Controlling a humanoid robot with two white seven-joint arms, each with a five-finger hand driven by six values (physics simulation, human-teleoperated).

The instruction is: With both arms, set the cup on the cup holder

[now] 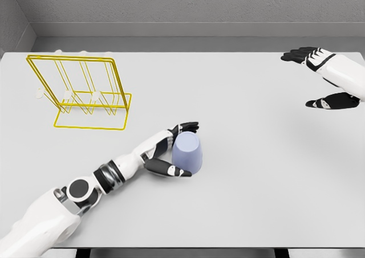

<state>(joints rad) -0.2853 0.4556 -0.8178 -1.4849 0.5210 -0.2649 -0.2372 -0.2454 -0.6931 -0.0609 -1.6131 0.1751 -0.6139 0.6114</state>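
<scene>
A pale blue cup (189,152) stands on the white table (245,155), about at the middle. My left hand (186,148) reaches in from the lower left and closes around it. The fingers (185,126) lie behind the cup and the thumb sits against its lower front side. A yellow wire cup holder (85,93) stands at the back left, well apart from the cup. My right hand (315,78) hovers at the far right edge, fingers spread, holding nothing.
A grey wall runs behind the table's far edge. The table's front edge lies just below my left elbow.
</scene>
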